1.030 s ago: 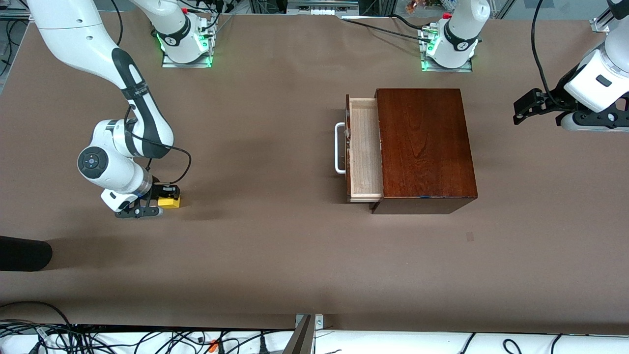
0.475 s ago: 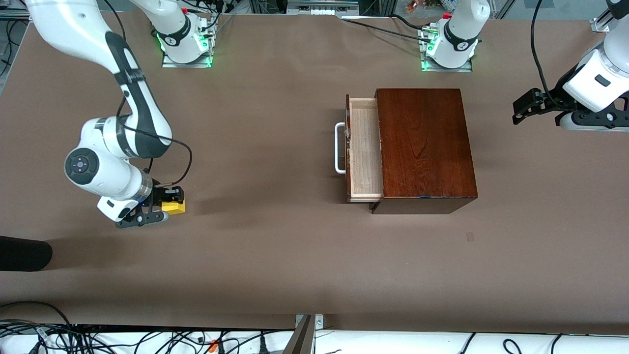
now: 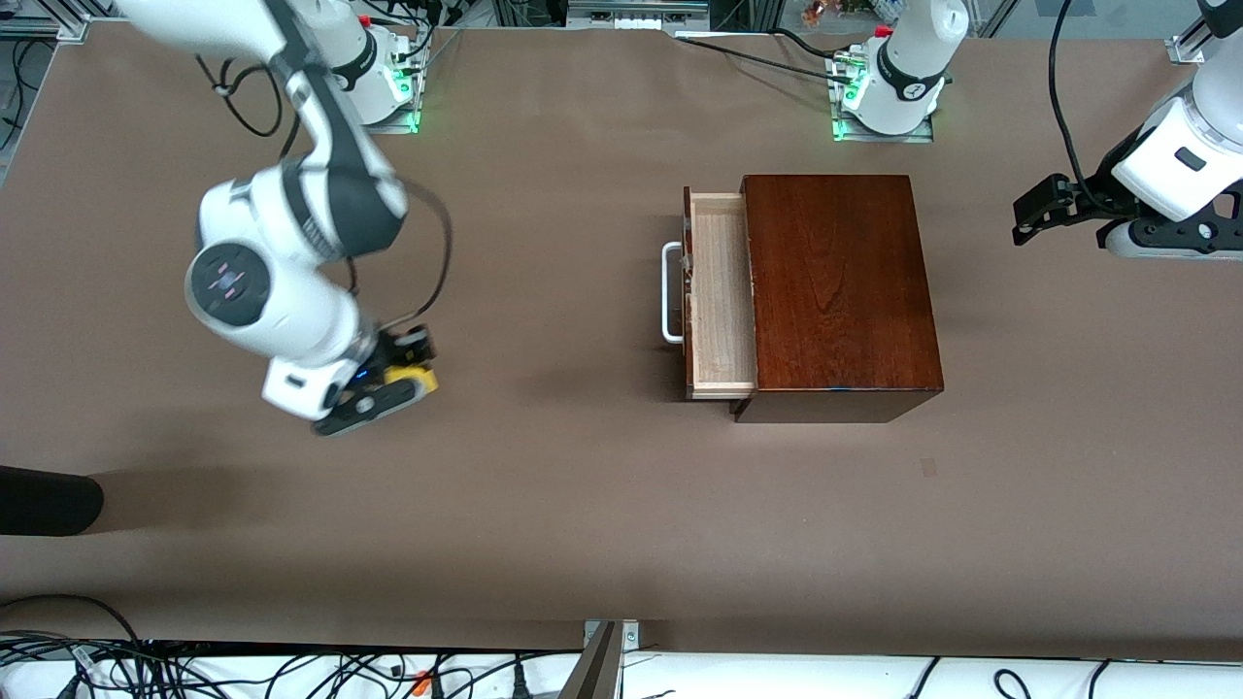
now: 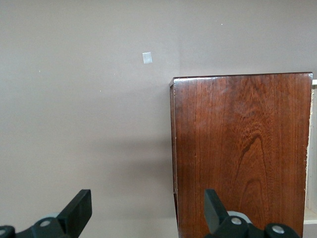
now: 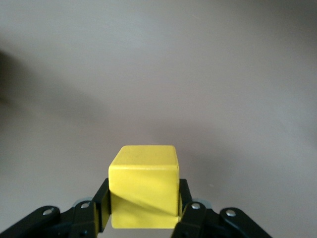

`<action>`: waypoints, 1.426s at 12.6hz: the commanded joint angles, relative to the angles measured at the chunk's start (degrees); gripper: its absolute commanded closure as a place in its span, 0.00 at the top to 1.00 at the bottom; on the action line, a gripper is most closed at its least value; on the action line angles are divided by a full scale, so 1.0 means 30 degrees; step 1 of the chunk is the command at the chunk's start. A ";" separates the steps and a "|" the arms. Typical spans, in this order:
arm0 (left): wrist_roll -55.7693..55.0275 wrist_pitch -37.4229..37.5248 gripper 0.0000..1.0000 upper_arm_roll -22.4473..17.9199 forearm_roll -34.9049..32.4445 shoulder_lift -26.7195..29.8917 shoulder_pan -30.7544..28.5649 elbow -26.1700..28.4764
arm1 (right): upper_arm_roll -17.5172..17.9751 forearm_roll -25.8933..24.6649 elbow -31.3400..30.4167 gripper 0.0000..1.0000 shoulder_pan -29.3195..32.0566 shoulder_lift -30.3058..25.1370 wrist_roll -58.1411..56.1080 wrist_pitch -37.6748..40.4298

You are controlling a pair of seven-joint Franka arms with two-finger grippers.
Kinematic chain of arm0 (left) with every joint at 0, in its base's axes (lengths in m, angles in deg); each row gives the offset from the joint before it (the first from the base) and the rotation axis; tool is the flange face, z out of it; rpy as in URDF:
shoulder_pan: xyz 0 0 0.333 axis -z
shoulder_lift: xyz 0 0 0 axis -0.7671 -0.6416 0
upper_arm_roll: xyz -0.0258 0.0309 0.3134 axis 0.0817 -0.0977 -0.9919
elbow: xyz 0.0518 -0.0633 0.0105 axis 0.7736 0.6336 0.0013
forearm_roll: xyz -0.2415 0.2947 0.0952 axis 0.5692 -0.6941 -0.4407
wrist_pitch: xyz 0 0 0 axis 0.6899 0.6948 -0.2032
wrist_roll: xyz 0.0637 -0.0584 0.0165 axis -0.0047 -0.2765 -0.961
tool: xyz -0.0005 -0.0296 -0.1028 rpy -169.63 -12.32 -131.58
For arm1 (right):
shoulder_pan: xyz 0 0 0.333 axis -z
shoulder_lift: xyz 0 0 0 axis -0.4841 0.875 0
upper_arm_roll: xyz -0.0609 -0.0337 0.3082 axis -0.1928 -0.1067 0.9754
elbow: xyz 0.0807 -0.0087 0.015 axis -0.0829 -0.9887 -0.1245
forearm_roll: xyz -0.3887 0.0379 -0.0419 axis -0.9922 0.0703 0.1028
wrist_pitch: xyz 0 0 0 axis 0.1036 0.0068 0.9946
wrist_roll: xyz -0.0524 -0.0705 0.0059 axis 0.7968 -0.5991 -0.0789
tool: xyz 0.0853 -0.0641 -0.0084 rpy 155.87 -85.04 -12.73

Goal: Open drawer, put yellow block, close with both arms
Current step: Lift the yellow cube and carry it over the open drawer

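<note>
Right black two-finger gripper (image 3: pixel 403 374) pinches the small bright yellow cube (image 3: pixel 409 373), both fingers pressed on its sides, lifted over bare brown table (image 3: pixel 544 505) toward the right arm's end. The dark reddish-brown polished wooden box (image 3: pixel 837 291) sits well apart; its pale-wood drawer tray (image 3: pixel 721 296) is pulled partly out, white U-shaped bar handle (image 3: pixel 669 293) on its front. Left black gripper (image 3: pixel 1031 218) waits with fingers spread, over the table at the left arm's end.
</note>
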 commanded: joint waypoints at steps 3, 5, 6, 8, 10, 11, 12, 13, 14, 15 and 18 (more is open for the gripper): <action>0.0429 0.0491 1.00 -0.0030 0.0252 -0.0128 -0.0056 -0.0495 | -0.0204 -0.0689 0.2894 0.43 -0.3985 0.0774 -0.0374 0.0895; 0.0429 0.0491 1.00 -0.0030 0.0252 -0.0128 -0.0056 -0.0495 | -0.0204 -0.1104 0.3513 0.43 -0.5857 0.1126 -0.0462 0.0866; 0.0429 0.0491 1.00 -0.0030 0.0252 -0.0128 -0.0056 -0.0495 | -0.0204 -0.1221 0.3631 0.43 -0.7114 0.1244 -0.0434 0.0837; 0.0429 0.0491 1.00 -0.0030 0.0252 -0.0128 -0.0056 -0.0495 | -0.0204 -0.2125 0.4331 0.43 -0.9082 0.1769 -0.0637 0.0837; 0.0400 0.0491 1.00 -0.0030 0.0252 -0.0128 -0.0056 -0.0495 | -0.0262 -0.2596 0.5297 0.43 -1.0607 0.2558 -0.1309 0.0808; 0.0429 0.0491 1.00 -0.0030 0.0252 -0.0128 -0.0056 -0.0495 | -0.0233 -0.3324 0.5737 0.43 -1.1048 0.2824 -0.2066 0.0807; 0.0400 0.0491 1.00 -0.0030 0.0252 -0.0128 -0.0056 -0.0495 | -0.0204 -0.3534 0.5886 0.43 -1.1256 0.2943 -0.2451 0.0807; 0.0400 0.0491 1.00 -0.0030 0.0252 -0.0128 -0.0056 -0.0495 | -0.0204 -0.3594 0.5917 0.43 -1.1403 0.2973 -0.3006 0.0691; 0.0400 0.0491 1.00 -0.0030 0.0252 -0.0128 -0.0056 -0.0495 | -0.0233 -0.3595 0.5917 0.43 -1.1607 0.3002 -0.4056 0.0516; 0.0400 0.0491 1.00 -0.0030 0.0252 -0.0128 -0.0056 -0.0495 | -0.0262 -0.3624 0.5917 0.43 -1.1638 0.3003 -0.5023 0.0572; 0.0400 0.0491 1.00 -0.0030 0.0252 -0.0128 -0.0056 -0.0495 | -0.0233 -0.3624 0.6207 0.43 -1.1726 0.3642 -0.5881 -0.0067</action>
